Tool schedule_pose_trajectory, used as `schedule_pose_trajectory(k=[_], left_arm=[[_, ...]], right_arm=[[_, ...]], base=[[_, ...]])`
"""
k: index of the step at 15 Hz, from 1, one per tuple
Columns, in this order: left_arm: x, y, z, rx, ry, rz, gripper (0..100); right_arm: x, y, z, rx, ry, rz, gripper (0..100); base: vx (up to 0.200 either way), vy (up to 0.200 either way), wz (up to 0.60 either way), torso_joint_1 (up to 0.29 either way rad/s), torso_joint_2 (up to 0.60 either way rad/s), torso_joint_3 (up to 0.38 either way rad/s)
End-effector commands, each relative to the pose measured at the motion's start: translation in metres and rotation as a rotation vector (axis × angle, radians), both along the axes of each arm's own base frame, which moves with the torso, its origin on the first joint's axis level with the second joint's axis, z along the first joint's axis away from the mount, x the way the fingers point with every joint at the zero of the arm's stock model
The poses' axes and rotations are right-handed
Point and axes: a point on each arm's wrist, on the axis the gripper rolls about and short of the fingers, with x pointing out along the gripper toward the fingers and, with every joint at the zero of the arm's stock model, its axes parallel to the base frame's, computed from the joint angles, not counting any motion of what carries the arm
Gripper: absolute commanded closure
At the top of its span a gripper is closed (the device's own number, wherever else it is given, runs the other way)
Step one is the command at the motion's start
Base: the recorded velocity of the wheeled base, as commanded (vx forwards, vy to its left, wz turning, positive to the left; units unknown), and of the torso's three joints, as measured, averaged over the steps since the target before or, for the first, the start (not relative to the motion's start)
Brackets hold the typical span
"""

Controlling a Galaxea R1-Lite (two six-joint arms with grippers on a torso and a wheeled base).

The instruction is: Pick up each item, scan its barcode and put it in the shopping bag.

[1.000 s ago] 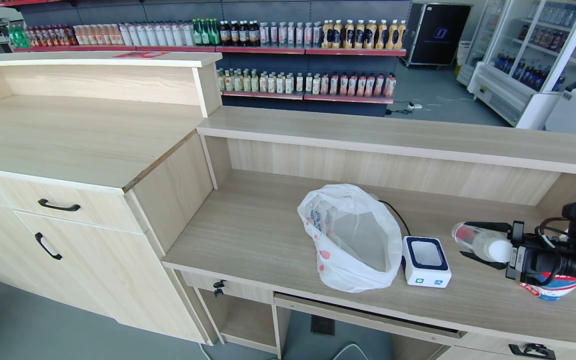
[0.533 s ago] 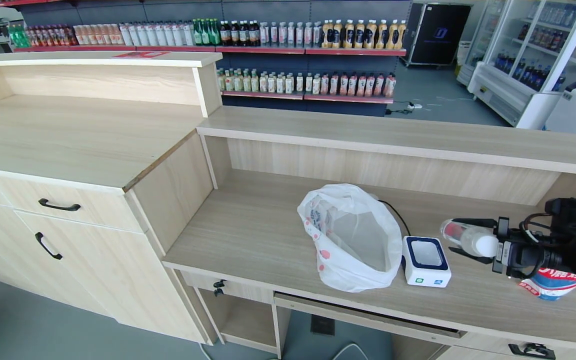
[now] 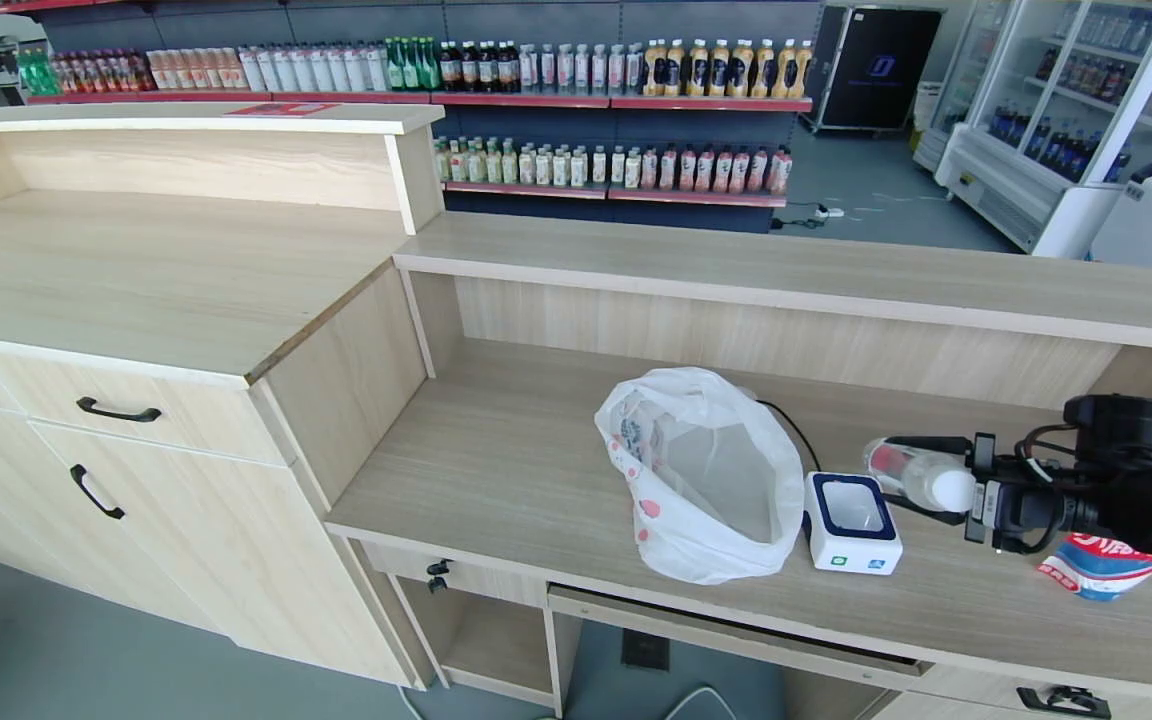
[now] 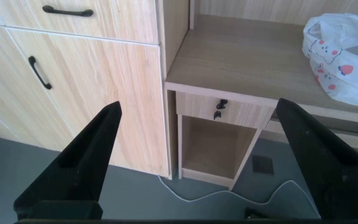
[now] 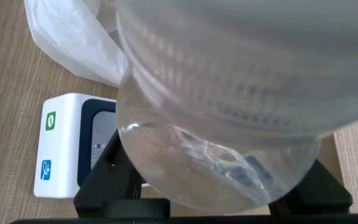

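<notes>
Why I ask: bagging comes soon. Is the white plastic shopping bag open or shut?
Open: the white plastic shopping bag gapes wide, its pale inside visible.

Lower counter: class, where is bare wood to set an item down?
Bare: the wide stretch between the cabinet wall and the shopping bag. Crowded: right of the bag, where the scanner, right hand with bottle and red-blue item cluster.

Clear plastic bottle [image 3: 911, 474], matt wood counter [image 3: 506, 460]
</notes>
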Motion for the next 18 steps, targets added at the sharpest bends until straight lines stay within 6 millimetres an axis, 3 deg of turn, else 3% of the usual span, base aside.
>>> schedule_pose_trajectory(k=[1,16,18], left_arm=[[0.0,0.0,0.0,0.0,-0.001,-0.001,0],[0.0,0.0,0.0,0.0,0.0,0.001,0],[0.0,0.0,0.0,0.0,-0.001,0.001,0]], right_arm=[[0.001,0.001,-0.001,0.001,0.001,0.004,100],[0.012,0.006,-0.002,0.011,0.003,0.02,100],[0.006,0.006,0.027,0.055,0.022,-0.009,100]], base=[[0.0,0.0,0.0,0.0,0.0,0.0],[0.0,0.0,0.0,0.0,0.0,0.0],[0.0,0.0,0.0,0.0,0.0,0.0]])
